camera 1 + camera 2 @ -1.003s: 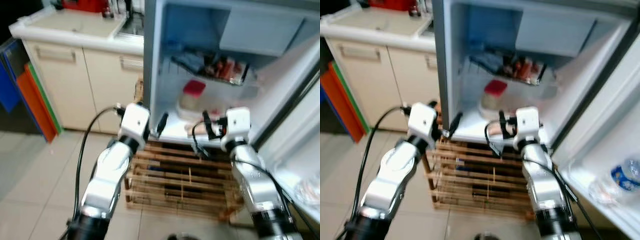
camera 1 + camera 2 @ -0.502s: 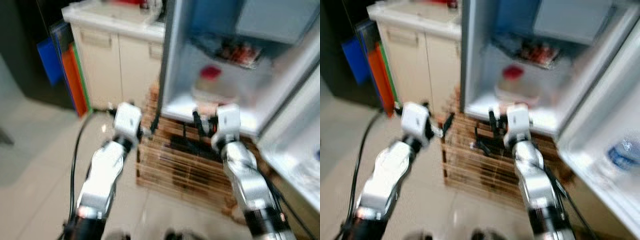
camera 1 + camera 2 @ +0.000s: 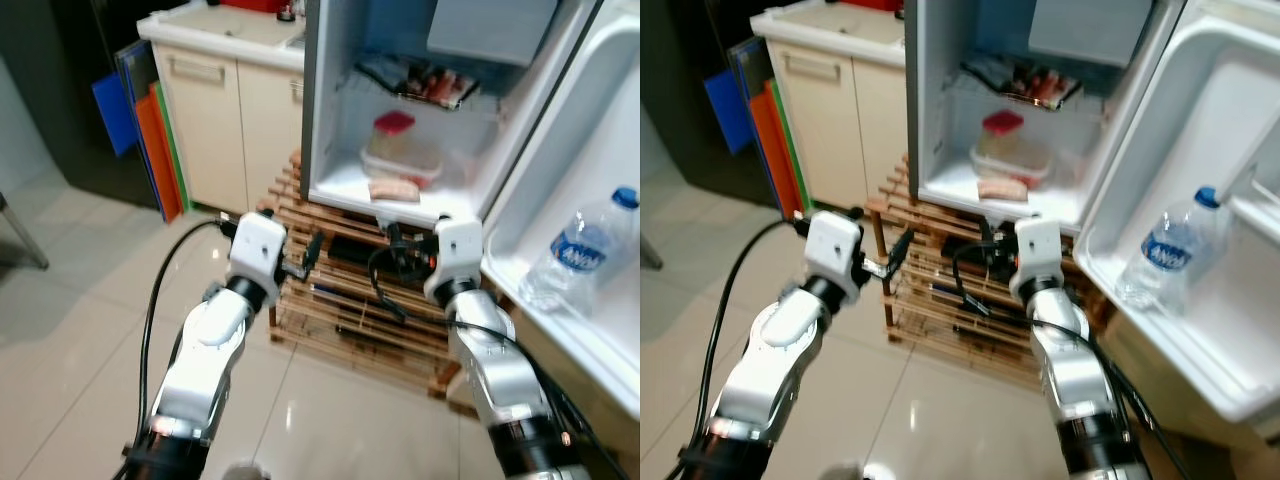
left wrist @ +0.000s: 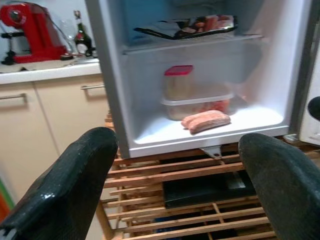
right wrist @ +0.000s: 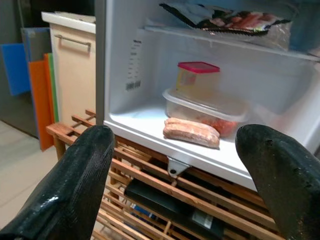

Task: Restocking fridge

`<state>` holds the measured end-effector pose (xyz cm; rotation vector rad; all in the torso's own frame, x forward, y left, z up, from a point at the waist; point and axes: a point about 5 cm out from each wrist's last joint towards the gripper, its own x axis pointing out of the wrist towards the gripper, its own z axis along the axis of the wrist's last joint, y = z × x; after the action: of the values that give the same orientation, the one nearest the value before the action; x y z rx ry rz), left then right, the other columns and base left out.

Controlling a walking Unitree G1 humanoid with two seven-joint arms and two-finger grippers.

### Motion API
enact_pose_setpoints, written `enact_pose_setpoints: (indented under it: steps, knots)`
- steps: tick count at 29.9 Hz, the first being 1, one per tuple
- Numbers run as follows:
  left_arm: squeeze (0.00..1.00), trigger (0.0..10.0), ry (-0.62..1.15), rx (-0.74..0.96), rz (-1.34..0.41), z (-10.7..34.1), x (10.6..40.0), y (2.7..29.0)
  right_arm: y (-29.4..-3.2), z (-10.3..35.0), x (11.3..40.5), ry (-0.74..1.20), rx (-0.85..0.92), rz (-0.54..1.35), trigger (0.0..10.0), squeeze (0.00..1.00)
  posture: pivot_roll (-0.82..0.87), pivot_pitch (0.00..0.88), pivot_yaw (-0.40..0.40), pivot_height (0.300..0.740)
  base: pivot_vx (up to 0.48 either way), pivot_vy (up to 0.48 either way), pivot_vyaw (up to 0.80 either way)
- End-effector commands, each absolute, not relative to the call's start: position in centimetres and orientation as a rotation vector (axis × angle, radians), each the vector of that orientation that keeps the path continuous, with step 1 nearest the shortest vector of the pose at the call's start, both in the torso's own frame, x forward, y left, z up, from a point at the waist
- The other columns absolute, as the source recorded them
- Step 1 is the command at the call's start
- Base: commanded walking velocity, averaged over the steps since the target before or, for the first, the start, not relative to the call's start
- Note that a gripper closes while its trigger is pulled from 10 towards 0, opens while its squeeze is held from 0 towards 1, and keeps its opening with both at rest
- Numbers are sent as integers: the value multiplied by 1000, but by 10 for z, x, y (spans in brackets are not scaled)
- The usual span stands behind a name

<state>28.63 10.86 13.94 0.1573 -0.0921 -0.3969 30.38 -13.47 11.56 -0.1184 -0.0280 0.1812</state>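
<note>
The fridge stands open in front of me. A pale sausage pack lies at the front of its bottom shelf. Behind the pack sits a clear box with a red-lidded tub on it. Packaged food rests on the wire shelf above. A water bottle stands in the door rack. My left gripper and right gripper are both open and hold nothing. They hang side by side below the shelf, in front of the wooden rack, apart from the pack.
The fridge door swings out on my right. Cream cabinets under a counter stand left of the fridge, with blue and orange boards leaning beside them. A red machine sits on the counter. Tiled floor lies to my left.
The camera has pulled back from the fridge and cleared of blur. Both grippers now sit lower, before the wooden rack, farther from the bottom shelf. The door bottle has come fully into view.
</note>
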Motion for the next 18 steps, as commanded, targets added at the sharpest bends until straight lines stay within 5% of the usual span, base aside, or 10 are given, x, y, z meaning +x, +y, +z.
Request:
enact_pose_setpoints:
  steps: [1, 12, 18]
  knots:
    - [0, 10000, -105, 143, -423, 144, 286, 106, -135, 120, 306, -44, -125, 179, 10000, 0, 27, 0, -65, 740, 0, 0, 0]
    - [0, 10000, -116, 149, -449, 145, 288, 106, -135, 121, 308, -47, -121, 173, 10000, 0, 21, 0, -66, 740, 379, 0, 0]
    - [0, 10000, -106, 126, -432, 145, 291, 109, -138, 119, 307, -36, -106, 165, 10000, 0, 17, 0, -66, 740, 362, 311, 0]
